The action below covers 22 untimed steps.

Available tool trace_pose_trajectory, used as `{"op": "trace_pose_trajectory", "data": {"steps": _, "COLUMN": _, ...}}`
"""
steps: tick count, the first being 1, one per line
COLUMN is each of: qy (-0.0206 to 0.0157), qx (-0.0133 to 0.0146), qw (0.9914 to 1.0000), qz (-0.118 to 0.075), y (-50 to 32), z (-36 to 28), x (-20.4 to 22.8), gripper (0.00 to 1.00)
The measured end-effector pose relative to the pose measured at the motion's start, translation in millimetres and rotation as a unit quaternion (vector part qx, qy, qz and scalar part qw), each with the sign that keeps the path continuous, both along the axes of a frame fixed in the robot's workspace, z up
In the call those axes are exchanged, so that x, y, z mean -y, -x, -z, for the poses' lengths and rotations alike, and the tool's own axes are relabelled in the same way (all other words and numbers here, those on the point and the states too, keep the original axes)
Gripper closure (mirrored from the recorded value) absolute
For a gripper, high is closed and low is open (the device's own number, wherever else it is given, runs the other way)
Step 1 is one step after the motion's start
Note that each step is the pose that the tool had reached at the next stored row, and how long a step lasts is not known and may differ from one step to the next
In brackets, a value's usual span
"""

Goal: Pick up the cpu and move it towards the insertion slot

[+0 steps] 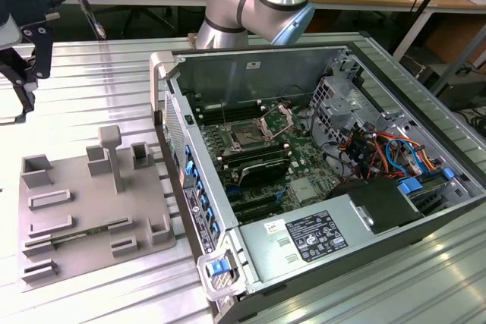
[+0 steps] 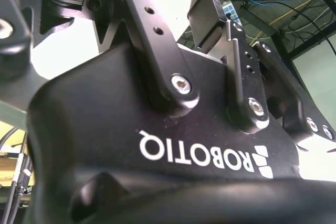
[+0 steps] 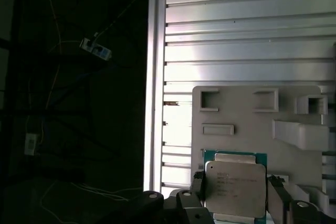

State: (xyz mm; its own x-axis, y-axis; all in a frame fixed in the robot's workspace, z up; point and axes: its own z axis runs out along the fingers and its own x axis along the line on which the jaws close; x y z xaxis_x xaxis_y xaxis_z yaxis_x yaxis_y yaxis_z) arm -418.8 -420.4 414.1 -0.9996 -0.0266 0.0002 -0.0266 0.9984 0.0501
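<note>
Between the two fingers (image 3: 197, 186), snug (over the grey fixture (image 3: 236, 109)): the cpu (image 3: 234, 190).

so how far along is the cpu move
Done: the cpu looks lifted, gripped in the pincer above the grey fixture plate. In hand: the carry, with the pincer at the exterior view's left, outside the computer case. Left: the whole way to the insertion slot inside the case.
</note>
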Motion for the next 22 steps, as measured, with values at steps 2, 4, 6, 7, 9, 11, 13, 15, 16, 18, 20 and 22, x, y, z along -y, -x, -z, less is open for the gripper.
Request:
{"op": "trace_pose_trajectory", "data": {"steps": 2, "qy": 0.0000, "qx": 0.0000, "qw": 1.00000, "qz": 0.000, "y": -1.5, "z": 0.0, "x": 0.0, "gripper": 0.45}}
{"op": "trace_pose_trajectory", "data": {"steps": 4, "qy": 0.0000, "qx": 0.0000, "qw": 1.00000, "qz": 0.000, "y": -3.6, "z": 0.0, "x": 0.0, "gripper": 0.45}}
{"op": "trace_pose_trajectory", "data": {"steps": 6, "qy": 0.0000, "qx": 0.0000, "qw": 1.00000, "qz": 0.000, "y": -5.3, "z": 0.0, "x": 0.0, "gripper": 0.45}}
{"op": "trace_pose_trajectory", "data": {"steps": 7, "qy": 0.0000, "qx": 0.0000, "qw": 1.00000, "qz": 0.000, "y": -6.9, "z": 0.0, "x": 0.0, "gripper": 0.45}}
{"op": "trace_pose_trajectory", "data": {"steps": 9, "qy": 0.0000, "qx": 0.0000, "qw": 1.00000, "qz": 0.000, "y": -8.5, "z": 0.0, "x": 0.0, "gripper": 0.45}}
{"op": "trace_pose_trajectory", "data": {"steps": 11, "qy": 0.0000, "qx": 0.0000, "qw": 1.00000, "qz": 0.000, "y": -11.3, "z": 0.0, "x": 0.0, "gripper": 0.45}}
{"op": "trace_pose_trajectory", "data": {"steps": 13, "qy": 0.0000, "qx": 0.0000, "qw": 1.00000, "qz": 0.000, "y": -12.8, "z": 0.0, "x": 0.0, "gripper": 0.45}}
{"op": "trace_pose_trajectory", "data": {"steps": 15, "qy": 0.0000, "qx": 0.0001, "qw": 1.00000, "qz": 0.000, "y": -14.4, "z": 0.1, "x": 0.0, "gripper": 0.45}}
{"op": "trace_pose_trajectory", "data": {"steps": 16, "qy": 0.0000, "qx": 0.0000, "qw": 1.00000, "qz": 0.000, "y": -15.6, "z": 0.0, "x": 0.0, "gripper": 0.45}}
{"op": "trace_pose_trajectory", "data": {"steps": 18, "qy": 0.0000, "qx": 0.0000, "qw": 1.00000, "qz": 0.000, "y": -17.0, "z": 0.0, "x": 0.0, "gripper": 0.45}}
{"op": "trace_pose_trajectory", "data": {"steps": 20, "qy": 0.0000, "qx": 0.0000, "qw": 1.00000, "qz": 0.000, "y": -18.3, "z": 0.0, "x": 0.0, "gripper": 0.45}}
{"op": "trace_pose_trajectory", "data": {"steps": 22, "qy": 0.0000, "qx": 0.0000, "qw": 1.00000, "qz": 0.000, "y": -19.8, "z": 0.0, "x": 0.0, "gripper": 0.45}}
